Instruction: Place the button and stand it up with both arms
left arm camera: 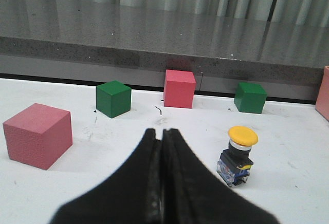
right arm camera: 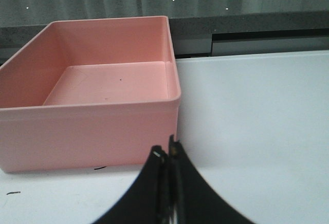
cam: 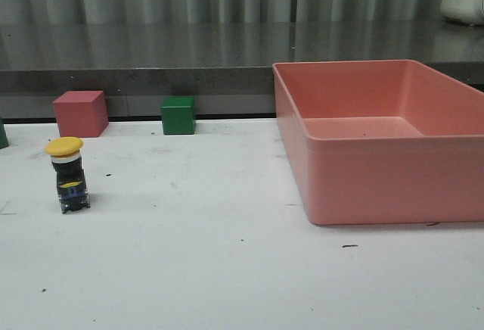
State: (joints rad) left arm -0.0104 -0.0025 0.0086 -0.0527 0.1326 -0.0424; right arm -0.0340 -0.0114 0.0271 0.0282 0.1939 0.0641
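Observation:
The button (cam: 67, 175) stands upright on the white table at the left, yellow cap on top, black body, blue-and-black base block underneath. The left wrist view shows the same button (left arm camera: 238, 155) beside my left gripper (left arm camera: 163, 131), apart from it. That gripper is shut with nothing between its fingers. My right gripper (right arm camera: 167, 149) is also shut and holds nothing, just in front of the pink bin's near corner. Neither arm shows in the front view.
A large pink bin (cam: 318, 186) fills the right side of the table. A red cube (cam: 79, 113) and a green cube (cam: 178, 115) sit at the back edge. In the left wrist view a second red cube (left arm camera: 37, 134) and green cube (left arm camera: 113, 98) lie nearer the gripper.

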